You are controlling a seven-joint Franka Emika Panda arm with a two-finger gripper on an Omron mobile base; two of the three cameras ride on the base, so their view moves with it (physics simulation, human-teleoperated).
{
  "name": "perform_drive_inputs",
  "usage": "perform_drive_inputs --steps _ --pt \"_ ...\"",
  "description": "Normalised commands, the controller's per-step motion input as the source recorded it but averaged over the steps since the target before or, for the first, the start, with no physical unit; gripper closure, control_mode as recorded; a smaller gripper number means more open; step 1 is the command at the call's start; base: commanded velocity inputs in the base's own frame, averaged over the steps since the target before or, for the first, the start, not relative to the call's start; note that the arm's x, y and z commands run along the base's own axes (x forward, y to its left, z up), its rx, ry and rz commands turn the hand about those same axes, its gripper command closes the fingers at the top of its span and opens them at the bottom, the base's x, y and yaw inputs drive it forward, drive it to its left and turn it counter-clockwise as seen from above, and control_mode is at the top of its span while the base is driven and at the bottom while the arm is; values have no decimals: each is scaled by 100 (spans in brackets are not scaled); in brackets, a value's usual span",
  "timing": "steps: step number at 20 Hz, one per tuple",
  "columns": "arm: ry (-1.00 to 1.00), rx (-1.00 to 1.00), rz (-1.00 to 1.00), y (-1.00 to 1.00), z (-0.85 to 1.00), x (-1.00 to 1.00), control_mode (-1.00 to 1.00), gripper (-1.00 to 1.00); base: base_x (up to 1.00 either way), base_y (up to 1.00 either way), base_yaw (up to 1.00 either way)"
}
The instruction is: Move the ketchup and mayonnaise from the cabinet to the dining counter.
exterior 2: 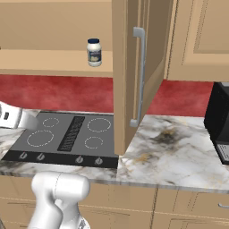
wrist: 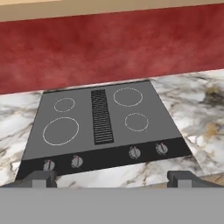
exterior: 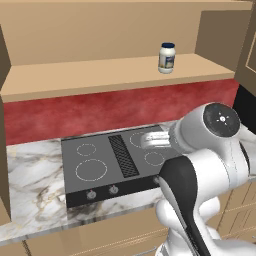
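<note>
The mayonnaise (exterior: 167,58) (exterior 2: 94,52), a white jar with a dark blue lid, stands upright on the bottom shelf of the open cabinet (exterior: 100,75), towards its right end. The cabinet door (exterior 2: 129,67) hangs open to the jar's right, its silver bar handle (exterior 2: 141,76) facing me. The ketchup and the dining counter are out of view. My gripper (wrist: 111,179) is open with nothing between its fingertips (wrist: 41,178). It hovers high up in front of the cooktop, at about the shelf's height and apart from the jar.
A black cooktop (exterior: 115,160) (wrist: 100,127) with front knobs sits in the marble worktop (exterior 2: 170,143) under the cabinet. A red backsplash (wrist: 109,48) runs behind it. A black appliance (exterior 2: 219,125) stands at the far right. Tan drawer fronts (exterior 2: 179,205) lie below.
</note>
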Motion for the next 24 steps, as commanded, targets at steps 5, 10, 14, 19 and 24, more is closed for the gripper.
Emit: perform_drive_inputs --steps 5,10,14,19,24 --pt "7 8 -8 -7 46 -3 -100 -100 0 0 0" --pt "6 5 -1 -20 39 -8 -100 -100 0 0 0" --pt "-7 -4 0 -16 22 -9 -100 -100 0 0 0" --pt "-19 -27 -1 -6 18 1 -100 -100 0 0 0" --pt "-2 -20 -3 -6 29 6 -100 -100 0 0 0"
